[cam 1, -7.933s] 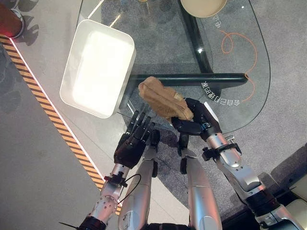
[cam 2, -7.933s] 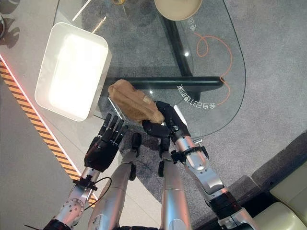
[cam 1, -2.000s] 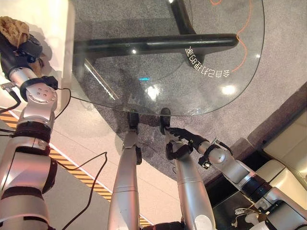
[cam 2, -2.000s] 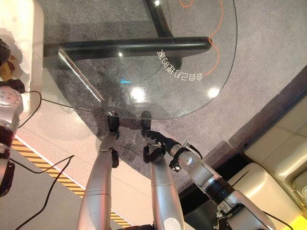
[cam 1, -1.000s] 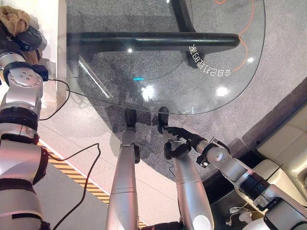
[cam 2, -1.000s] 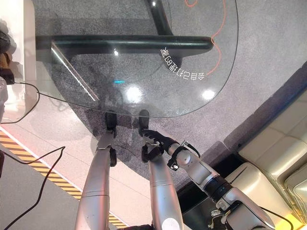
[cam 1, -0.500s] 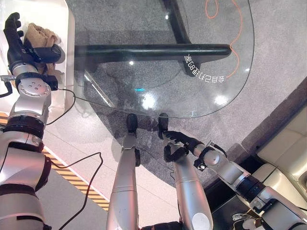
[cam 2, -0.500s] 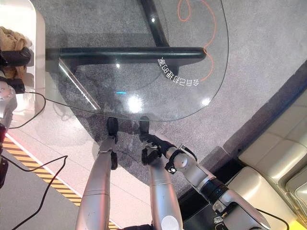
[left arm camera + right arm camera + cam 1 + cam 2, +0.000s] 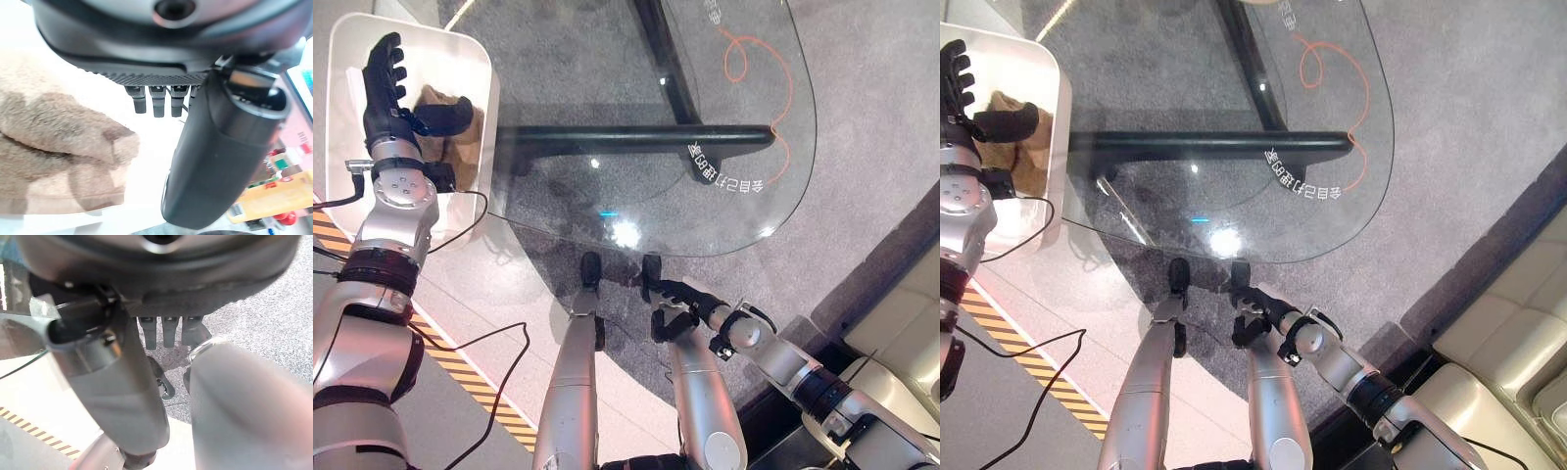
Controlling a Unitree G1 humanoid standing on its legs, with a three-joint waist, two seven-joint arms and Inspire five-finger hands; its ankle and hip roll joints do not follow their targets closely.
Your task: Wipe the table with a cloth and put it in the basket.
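Left robot hand point(image 9: 389, 93) over the white basket point(image 9: 475, 59), fingers straight and spread, thumb out to the side, holding nothing. Just beyond the thumb, the brown cloth point(image 9: 438, 103) lying crumpled inside the basket, free of the fingers; in the left wrist view the same cloth point(image 9: 58, 147) on the pale basket floor past the fingertips. Basket standing at the left end of the glass surface point(image 9: 744, 206), partly over its edge.

Right robot hand point(image 9: 677, 299) low, near the front rim of the glass surface and below it, fingers loosely relaxed, nothing in them. In the right wrist view, fingers point(image 9: 168, 330) pointing down toward grey carpet point(image 9: 274, 308).

Outward: a black frame bar point(image 9: 636, 137) seen through the glass, an orange looped line point(image 9: 749, 59) and white lettering point(image 9: 729, 178) printed on the glass toward its right end. Yellow-and-black striped tape point(image 9: 470, 377) on the floor at left. Cream cushions point(image 9: 1508, 382) at the lower right.
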